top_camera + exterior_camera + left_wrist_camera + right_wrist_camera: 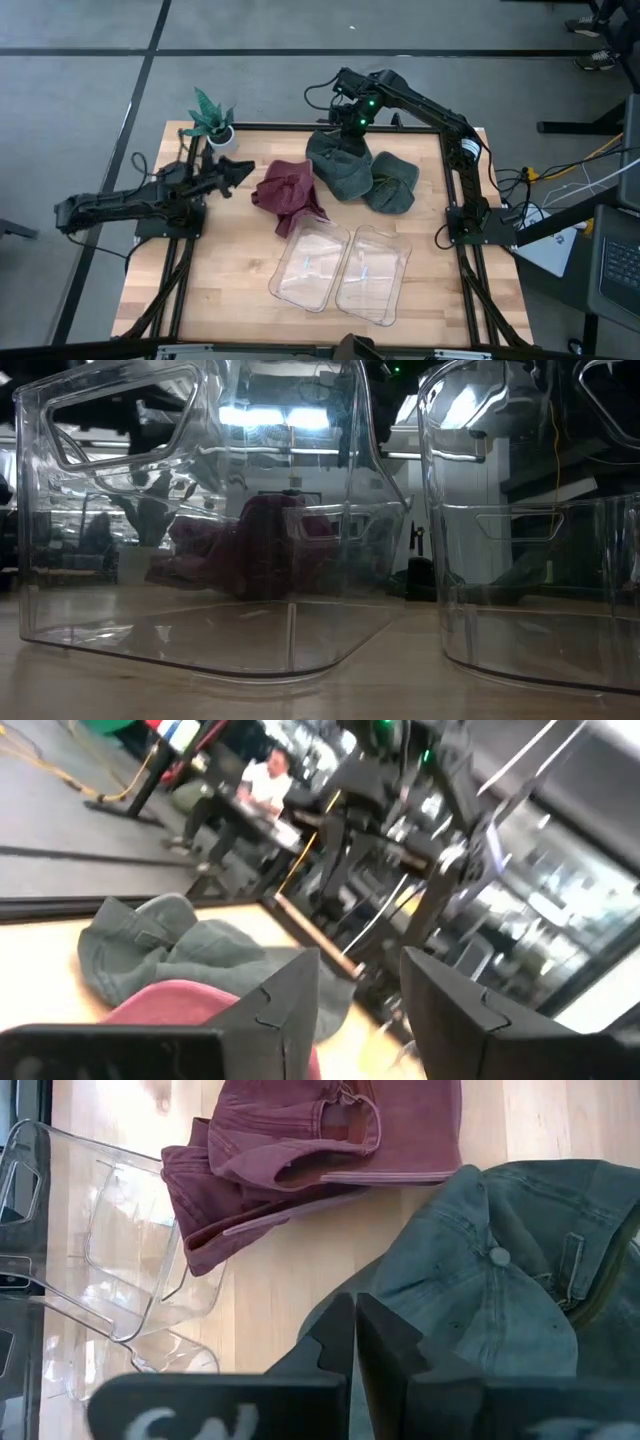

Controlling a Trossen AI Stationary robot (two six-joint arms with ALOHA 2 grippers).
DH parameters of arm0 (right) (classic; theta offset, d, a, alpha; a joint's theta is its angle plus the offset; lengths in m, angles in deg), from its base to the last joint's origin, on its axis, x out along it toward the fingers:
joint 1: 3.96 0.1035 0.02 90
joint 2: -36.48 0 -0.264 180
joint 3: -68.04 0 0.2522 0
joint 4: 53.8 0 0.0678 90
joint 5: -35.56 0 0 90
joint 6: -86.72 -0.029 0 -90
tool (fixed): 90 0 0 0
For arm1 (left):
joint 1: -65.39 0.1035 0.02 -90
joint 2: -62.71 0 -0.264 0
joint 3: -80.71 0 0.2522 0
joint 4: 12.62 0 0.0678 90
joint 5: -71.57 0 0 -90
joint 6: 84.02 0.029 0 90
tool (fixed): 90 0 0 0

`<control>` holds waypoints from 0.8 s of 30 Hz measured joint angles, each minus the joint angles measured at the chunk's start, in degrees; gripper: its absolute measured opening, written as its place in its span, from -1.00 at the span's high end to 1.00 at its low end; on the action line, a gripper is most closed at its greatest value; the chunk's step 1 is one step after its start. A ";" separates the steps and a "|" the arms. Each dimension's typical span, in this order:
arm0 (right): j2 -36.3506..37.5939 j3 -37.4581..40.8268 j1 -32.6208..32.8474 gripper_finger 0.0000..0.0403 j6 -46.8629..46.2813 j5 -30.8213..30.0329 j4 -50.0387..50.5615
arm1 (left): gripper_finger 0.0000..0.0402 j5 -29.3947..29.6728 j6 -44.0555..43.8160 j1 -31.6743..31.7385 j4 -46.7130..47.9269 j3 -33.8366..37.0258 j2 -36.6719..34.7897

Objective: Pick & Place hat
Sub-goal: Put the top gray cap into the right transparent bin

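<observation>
A dark green hat (340,168) lies near the table's far edge, and my right gripper (348,128) stands over its far part, shut and empty. The right wrist view shows that gripper (355,1330) over the green hat's crown (490,1300). A second green hat (393,184) lies just right of the first. The maroon hat (288,195) rests crumpled on the wood and also shows in the right wrist view (300,1150). My left gripper (243,172) hovers open to the left of the maroon hat (180,1005). My right gripper hovers above the green hat, with nothing between its two shut fingers. They come from above, pointing down. The hat's near part (345,190) rests on the table, and its far part does too, well below the gripper.
Two clear plastic bins (310,262) (373,272) sit side by side near the table's near edge, with the maroon hat touching the left one's far rim. A small potted plant (212,120) stands at the far left corner. People sit in the room beyond.
</observation>
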 joint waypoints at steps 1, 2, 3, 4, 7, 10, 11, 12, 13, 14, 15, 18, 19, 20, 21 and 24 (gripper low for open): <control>0.00 0.00 0.00 0.92 -0.04 0.00 0.00 | 0.32 0.00 0.94 0.00 -0.15 -1.89 3.39; -0.02 0.02 0.00 0.92 -0.04 -0.02 0.00 | 0.32 -0.02 1.96 0.00 -0.26 -3.93 6.73; -0.02 0.02 0.00 0.92 -0.06 0.00 0.02 | 0.32 -0.17 3.37 0.00 -0.29 -6.12 10.16; -0.02 0.02 0.00 0.92 -0.05 0.00 0.03 | 0.32 -0.46 5.15 0.00 -0.33 -8.32 13.57; -0.02 0.02 0.00 0.92 -0.07 0.00 0.53 | 0.32 -0.68 10.91 0.00 -0.26 -15.38 23.33; 0.00 0.02 0.00 0.92 -0.07 0.00 2.36 | 0.32 -0.70 16.04 0.25 -0.19 -22.04 31.65; 0.06 0.02 0.00 0.92 -0.08 0.00 3.14 | 0.32 -0.72 16.80 0.66 -0.06 -23.91 33.98; 0.28 0.06 0.00 0.92 -0.07 -0.04 3.76 | 0.32 -0.75 16.93 1.19 0.11 -25.78 36.22; 0.60 0.09 0.00 0.92 -0.01 -0.16 4.30 | 0.32 -0.70 16.72 1.86 0.14 -27.44 38.26; 1.00 0.09 0.00 0.92 0.07 -0.30 4.61 | 0.32 -0.70 16.14 2.63 0.18 -29.02 40.22; 1.56 0.09 -0.02 0.92 0.07 -0.68 4.67 | 0.32 -0.90 15.35 3.50 0.63 -30.54 42.07; 2.81 0.09 -0.24 0.92 0.13 -2.80 4.58 | 0.32 -2.75 12.31 6.58 3.78 -34.53 47.22; 3.00 0.09 -0.36 0.92 0.11 -3.43 4.47 | 0.32 -4.04 11.46 7.62 4.88 -35.52 48.75; 3.21 0.09 -0.53 0.92 0.11 -3.99 4.32 | 0.32 -5.88 11.21 8.69 5.61 -36.54 50.59; 3.40 0.09 -0.85 0.92 0.11 -4.11 4.32 | 0.32 -7.75 11.01 9.65 6.18 -37.36 52.20; 3.70 0.09 -1.49 0.92 0.11 -4.09 4.15 | 0.32 -11.84 10.22 12.05 6.62 -38.71 56.80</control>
